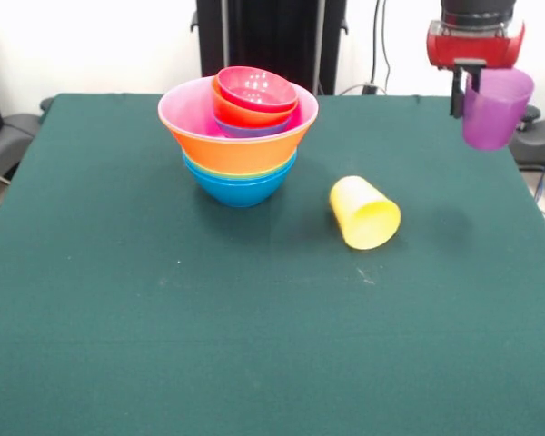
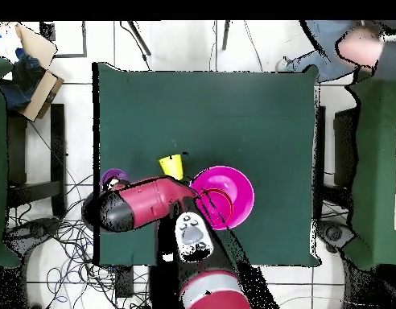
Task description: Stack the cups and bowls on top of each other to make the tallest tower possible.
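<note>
On table (image 1: 118, 300): one yellow cup (image 1: 364, 213)

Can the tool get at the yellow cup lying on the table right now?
Probably not yet: the tool already holds the purple cup, raised off to the side. The yellow cup itself lies on its side in the open, clear of the tower.

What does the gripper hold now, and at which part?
The gripper holds the purple cup by its rim wall, upright, in the air.
</note>
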`<state>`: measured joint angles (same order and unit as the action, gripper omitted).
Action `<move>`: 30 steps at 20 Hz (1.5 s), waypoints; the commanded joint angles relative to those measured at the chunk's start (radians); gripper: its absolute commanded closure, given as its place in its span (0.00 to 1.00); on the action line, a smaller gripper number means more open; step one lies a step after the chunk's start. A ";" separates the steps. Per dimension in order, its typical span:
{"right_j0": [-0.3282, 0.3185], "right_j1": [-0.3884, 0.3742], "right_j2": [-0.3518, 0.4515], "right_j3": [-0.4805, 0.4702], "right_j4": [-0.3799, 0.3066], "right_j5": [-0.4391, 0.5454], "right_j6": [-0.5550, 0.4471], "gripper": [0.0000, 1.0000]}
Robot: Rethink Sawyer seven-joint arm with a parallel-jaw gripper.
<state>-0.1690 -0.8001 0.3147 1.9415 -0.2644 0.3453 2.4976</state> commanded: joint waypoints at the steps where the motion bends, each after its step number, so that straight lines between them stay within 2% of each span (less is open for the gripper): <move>1: -0.146 -0.180 0.194 0.164 -0.041 0.210 -0.331 1.00; 9: -0.334 -0.325 0.355 0.301 -0.017 0.278 -0.417 1.00; 12: -0.381 -0.355 0.399 0.335 -0.013 0.289 -0.428 1.00; 19: -0.436 -0.405 0.466 0.387 0.003 0.298 -0.415 1.00; 24: -0.459 -0.387 0.485 0.406 -0.038 0.262 -0.387 1.00; 30: -0.534 -0.390 0.529 0.425 -0.077 0.245 -0.425 1.00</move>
<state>-0.6517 -1.2079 0.7569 2.2796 -0.2665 0.5448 2.3346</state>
